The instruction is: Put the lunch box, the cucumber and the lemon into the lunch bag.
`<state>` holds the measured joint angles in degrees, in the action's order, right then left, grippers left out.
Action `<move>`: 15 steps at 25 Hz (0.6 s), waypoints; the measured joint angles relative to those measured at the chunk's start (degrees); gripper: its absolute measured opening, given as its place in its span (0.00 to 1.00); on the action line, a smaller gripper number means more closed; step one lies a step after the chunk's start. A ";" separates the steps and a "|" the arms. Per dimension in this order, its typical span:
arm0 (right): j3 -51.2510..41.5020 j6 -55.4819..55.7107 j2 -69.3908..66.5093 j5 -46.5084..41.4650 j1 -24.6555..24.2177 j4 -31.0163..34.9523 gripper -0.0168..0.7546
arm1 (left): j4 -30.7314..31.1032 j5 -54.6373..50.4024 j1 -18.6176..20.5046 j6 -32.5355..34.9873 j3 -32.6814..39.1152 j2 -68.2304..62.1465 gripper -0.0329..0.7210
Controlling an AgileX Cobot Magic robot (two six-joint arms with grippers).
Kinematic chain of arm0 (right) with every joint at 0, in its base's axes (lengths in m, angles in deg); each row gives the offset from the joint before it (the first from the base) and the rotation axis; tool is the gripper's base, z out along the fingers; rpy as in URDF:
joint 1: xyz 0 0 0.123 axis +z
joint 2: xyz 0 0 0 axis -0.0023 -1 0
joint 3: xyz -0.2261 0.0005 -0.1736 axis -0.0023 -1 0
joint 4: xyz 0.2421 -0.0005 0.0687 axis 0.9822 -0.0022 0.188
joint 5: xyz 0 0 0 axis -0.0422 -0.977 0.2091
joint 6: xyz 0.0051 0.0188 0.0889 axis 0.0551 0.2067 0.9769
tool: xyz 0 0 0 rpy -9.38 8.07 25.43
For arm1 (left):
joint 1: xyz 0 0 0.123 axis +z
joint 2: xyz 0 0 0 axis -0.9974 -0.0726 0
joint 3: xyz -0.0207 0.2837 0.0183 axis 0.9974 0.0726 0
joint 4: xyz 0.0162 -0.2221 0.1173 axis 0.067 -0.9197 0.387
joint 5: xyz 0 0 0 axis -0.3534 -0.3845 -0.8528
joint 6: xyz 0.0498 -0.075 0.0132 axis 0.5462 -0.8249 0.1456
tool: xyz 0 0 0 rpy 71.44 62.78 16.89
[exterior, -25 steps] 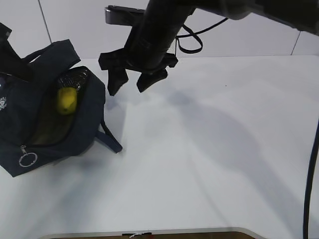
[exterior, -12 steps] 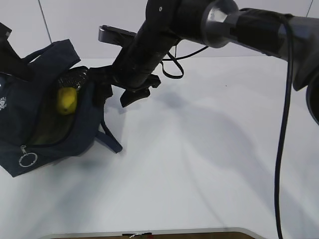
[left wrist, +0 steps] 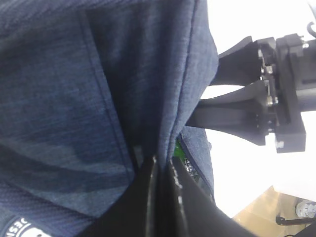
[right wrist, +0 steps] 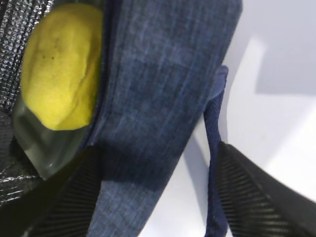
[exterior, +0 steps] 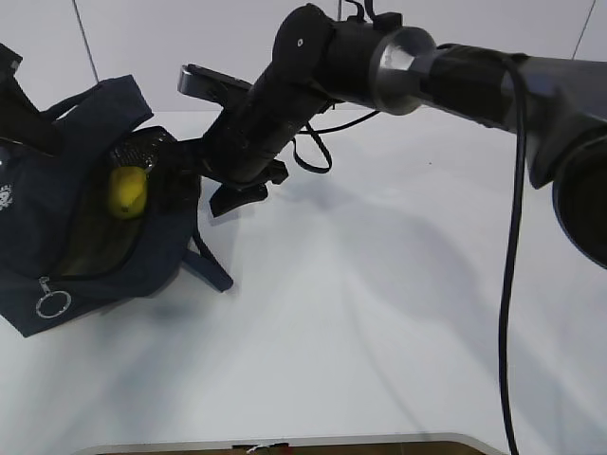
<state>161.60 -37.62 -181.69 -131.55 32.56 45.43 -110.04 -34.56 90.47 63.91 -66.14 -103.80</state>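
Note:
The navy lunch bag (exterior: 38, 237) lies open at the far left of the table. The yellow lemon (exterior: 126, 192) lies inside it, and in the right wrist view the lemon (right wrist: 61, 64) rests on a pale green surface (right wrist: 42, 150) that looks like the lunch box lid. The cucumber is hidden. My right gripper (exterior: 213, 185) is open and straddles the bag's right wall (right wrist: 148, 123), with one finger inside and one outside by the strap (right wrist: 215, 148). My left gripper (left wrist: 160, 165) is shut on the bag's upper fabric edge (left wrist: 148, 74).
The silver ring pull (exterior: 53, 303) hangs at the bag's front corner. A strap (exterior: 209, 265) trails onto the white table (exterior: 398, 313). The right arm (exterior: 379, 66) and its cable (exterior: 512, 284) cross above the table. A small green patch (left wrist: 178, 148) shows inside the bag.
My right gripper has moved left and down from above the table to the bag, and its open fingers now straddle the bag's right wall. The bag and lemon have not moved.

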 joint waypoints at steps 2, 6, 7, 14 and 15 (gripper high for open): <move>0.00 -0.65 0.00 0.53 0.00 0.00 0.76 | 0.00 0.00 0.00 0.00 0.00 0.00 0.03; 0.00 -1.33 0.00 0.67 0.00 0.05 0.72 | 0.00 0.00 0.00 0.00 0.00 0.00 0.03; 0.00 -1.43 0.00 0.74 0.00 0.05 0.70 | 0.00 0.00 0.00 0.00 0.00 0.00 0.03; 0.00 -1.43 -0.45 1.02 0.00 0.14 0.58 | 0.00 0.00 0.00 0.00 0.00 0.00 0.03; 0.00 -1.43 -0.45 1.02 0.00 0.14 0.58 | 0.00 0.00 0.00 0.00 0.00 0.00 0.03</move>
<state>161.60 -39.05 -182.14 -130.53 32.56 45.57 -110.04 -34.56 90.47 63.91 -66.14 -103.80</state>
